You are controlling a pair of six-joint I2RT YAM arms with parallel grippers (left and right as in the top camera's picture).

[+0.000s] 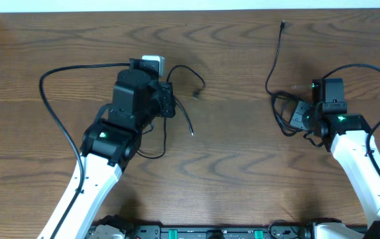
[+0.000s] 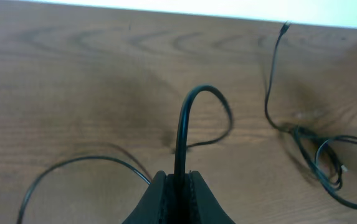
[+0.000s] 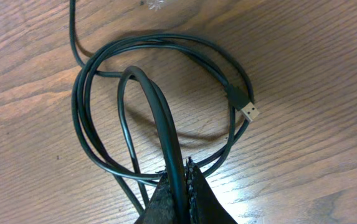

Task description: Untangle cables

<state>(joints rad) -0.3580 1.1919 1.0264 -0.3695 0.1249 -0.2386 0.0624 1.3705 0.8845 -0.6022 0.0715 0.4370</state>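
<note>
Two separate black cables lie on the wooden table. My left gripper (image 1: 171, 99) is shut on the left cable (image 1: 199, 78), which arches up out of the jaws (image 2: 178, 177) as a loop (image 2: 197, 93). One of its ends lies at the table's middle (image 1: 191, 131). My right gripper (image 1: 300, 118) is shut on a strand of the coiled right cable (image 1: 284, 114), whose tail runs up to a plug (image 1: 282, 25). In the right wrist view the jaws (image 3: 179, 171) pinch one strand of the coil (image 3: 97, 62), and a silvery USB plug (image 3: 250, 112) lies to the right.
A small white camera is fixed to the left gripper. Thick black arm wires loop out at the left (image 1: 44, 83) and at the right (image 1: 375, 70). The table's far edge (image 1: 190, 13) meets a white wall.
</note>
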